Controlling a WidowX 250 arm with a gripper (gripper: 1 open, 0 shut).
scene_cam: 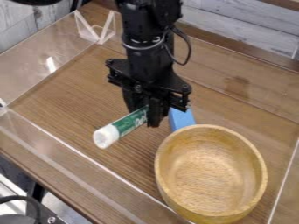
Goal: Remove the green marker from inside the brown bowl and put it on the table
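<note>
The slim green marker (132,124) is out of the round tan wooden bowl (216,181); the black pincer (151,115) grips it, not yet laid on the brown worktop (70,96).

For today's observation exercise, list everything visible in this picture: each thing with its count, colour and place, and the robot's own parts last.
Slim green marker with white cap end: one, green and white, held tilted in the gripper above the tabletop, left of the bowl.
Wide shallow wooden bowl: one, light tan, on the table at lower right, nothing inside it.
Small blue block: one, blue, on the table just behind the bowl, partly hidden by the gripper.
Wood-grain table: one, brown, under everything.
Clear acrylic walls: transparent, along the table's edges.
Robot arm: one, black, reaching down at centre.
Gripper: one, black, pointing down, shut on the marker.
</note>
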